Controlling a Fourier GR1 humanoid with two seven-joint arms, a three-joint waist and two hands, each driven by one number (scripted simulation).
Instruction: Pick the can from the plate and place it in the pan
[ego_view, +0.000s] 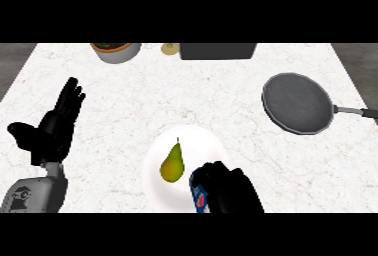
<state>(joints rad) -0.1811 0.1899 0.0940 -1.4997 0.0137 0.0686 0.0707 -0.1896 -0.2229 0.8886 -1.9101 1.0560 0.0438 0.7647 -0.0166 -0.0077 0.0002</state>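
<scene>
The white marbled worktop (221, 90) carries all items. On its right side lies the round dark grey metal pan (297, 102), its handle running off toward the right edge of the view; the pan holds nothing. Near the lower centre sits the round white plate (193, 145), with a yellow-green pear (173, 162) on its left half.

The right hand (232, 192) is at the plate's lower right rim. Its black fingers (221, 172) are curled round the blue can with red and white marking (198, 197), which shows only as a narrow strip at the hand's left side. The can is at the plate's edge; whether it is lifted clear of the plate cannot be told.

The left hand (55, 127) rests at the left of the view, fingers straight and pointing up, holding nothing.

Step in hand, as judged: grasp of the can, with transfer not yet done. The next move calls for raising the can clear of the plate rim, carrying it up and to the right across bare worktop, and lowering it inside the pan rim, well apart from the pear.
</scene>
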